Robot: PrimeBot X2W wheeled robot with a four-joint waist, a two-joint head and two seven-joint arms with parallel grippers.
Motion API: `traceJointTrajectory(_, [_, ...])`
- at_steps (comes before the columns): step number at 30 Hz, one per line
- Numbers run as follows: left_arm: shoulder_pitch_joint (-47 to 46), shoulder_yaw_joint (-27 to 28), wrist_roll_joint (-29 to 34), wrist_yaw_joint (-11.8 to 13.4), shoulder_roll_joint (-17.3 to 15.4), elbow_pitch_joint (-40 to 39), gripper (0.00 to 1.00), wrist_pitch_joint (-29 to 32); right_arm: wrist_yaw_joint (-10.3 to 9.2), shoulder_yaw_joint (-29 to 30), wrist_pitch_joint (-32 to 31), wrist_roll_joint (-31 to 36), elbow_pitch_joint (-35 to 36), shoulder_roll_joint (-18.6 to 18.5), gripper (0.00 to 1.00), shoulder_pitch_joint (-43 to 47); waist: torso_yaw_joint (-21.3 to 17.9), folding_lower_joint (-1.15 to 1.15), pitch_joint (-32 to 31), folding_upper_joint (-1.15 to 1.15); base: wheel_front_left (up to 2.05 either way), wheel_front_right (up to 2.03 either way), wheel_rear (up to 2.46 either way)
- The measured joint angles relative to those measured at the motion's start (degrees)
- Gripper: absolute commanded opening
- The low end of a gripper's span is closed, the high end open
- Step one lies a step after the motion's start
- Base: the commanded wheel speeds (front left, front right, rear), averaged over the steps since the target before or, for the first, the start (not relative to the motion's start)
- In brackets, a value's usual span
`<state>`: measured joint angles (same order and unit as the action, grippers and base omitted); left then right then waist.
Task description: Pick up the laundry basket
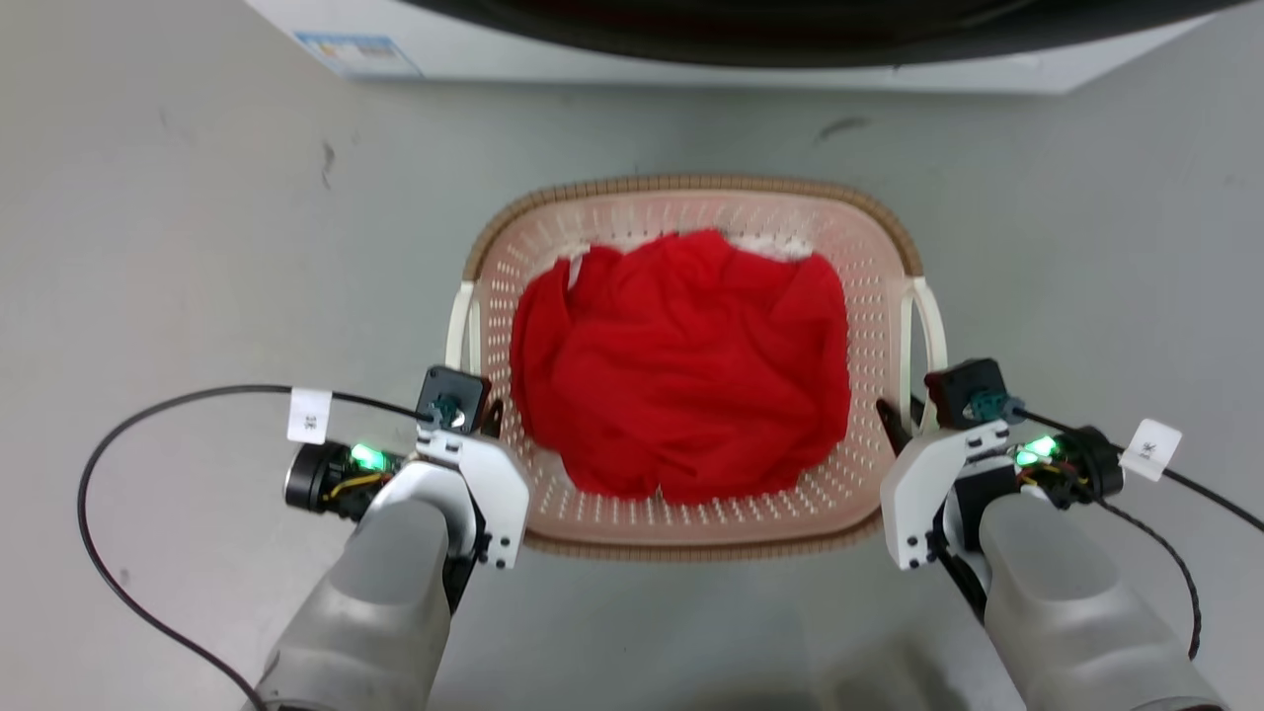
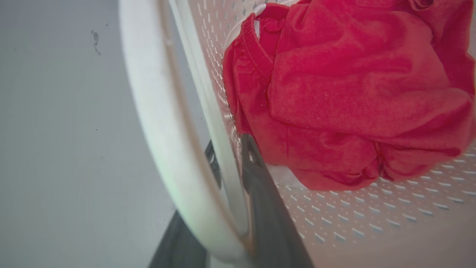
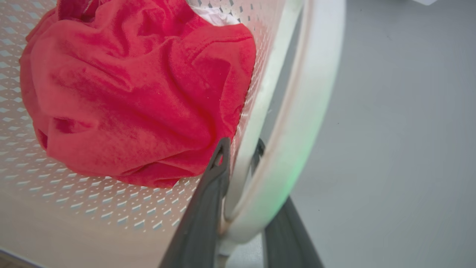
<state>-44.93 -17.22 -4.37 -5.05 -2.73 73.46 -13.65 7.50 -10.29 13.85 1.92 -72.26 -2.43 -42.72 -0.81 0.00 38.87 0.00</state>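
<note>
The laundry basket (image 1: pixel 691 188) was judged not yet lifted: it was seen resting on the floor (image 1: pixel 197 247), with the washing machine (image 1: pixel 513 49) at 12 o'clock. The left hand (image 1: pixel 491 415) at its 8 o'clock and the right hand (image 1: pixel 904 420) at its 4 o'clock were each pinched across its side wall, one finger inside, one outside. One basket, two white handles (image 1: pixel 459 321), one red garment (image 1: pixel 681 365) and two hands were counted.

The laundry basket (image 1: pixel 691 202) sits on the grey floor (image 1: pixel 197 247) with a crumpled red cloth (image 1: pixel 681 365) inside. The left gripper (image 1: pixel 491 415) is at its left rim and the right gripper (image 1: pixel 901 415) at its right rim, each near a white handle. A white washing machine (image 1: pixel 592 54) stands beyond it.
</note>
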Motion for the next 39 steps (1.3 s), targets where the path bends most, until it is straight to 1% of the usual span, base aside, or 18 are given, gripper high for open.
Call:
traceJointTrajectory(4, [2.3,-0.7,-0.7,-0.5,0.0,0.1,0.0,0.6,0.0,-2.1,-1.9,-1.5,-0.7,0.0,0.0,1.2,0.1,0.0,-4.3,0.0,0.0,0.0,0.0])
traceJointTrajectory(12, [7.1,-1.6,-2.1,-1.4,-0.1,0.4,0.0,2.9,0.0,-8.6,-5.6,-5.3,-1.1,0.0,0.0,5.2,-0.1,-0.01,-13.5,0.0,0.0,0.0,0.0])
traceJointTrajectory(25, [15.5,-3.5,-4.5,-2.0,0.0,0.5,0.0,7.3,-0.02,-17.0,-10.7,-11.7,-1.3,0.0,0.0,12.8,0.1,-0.02,-27.8,0.01,0.0,0.0,0.0])
traceJointTrajectory(33, [20.4,-5.0,-7.0,-2.1,0.0,0.5,0.0,12.1,-0.02,-22.2,-14.6,-17.1,-1.3,0.0,0.0,17.3,0.1,-0.02,-35.9,0.01,0.0,0.0,0.0])
traceJointTrajectory(39, [21.1,-8.0,-10.4,-2.2,-0.1,0.3,0.0,15.9,-0.1,-26.3,-17.8,-20.7,-0.7,-0.4,0.0,18.4,-0.1,-0.01,-39.6,0.01,0.0,0.0,0.0])
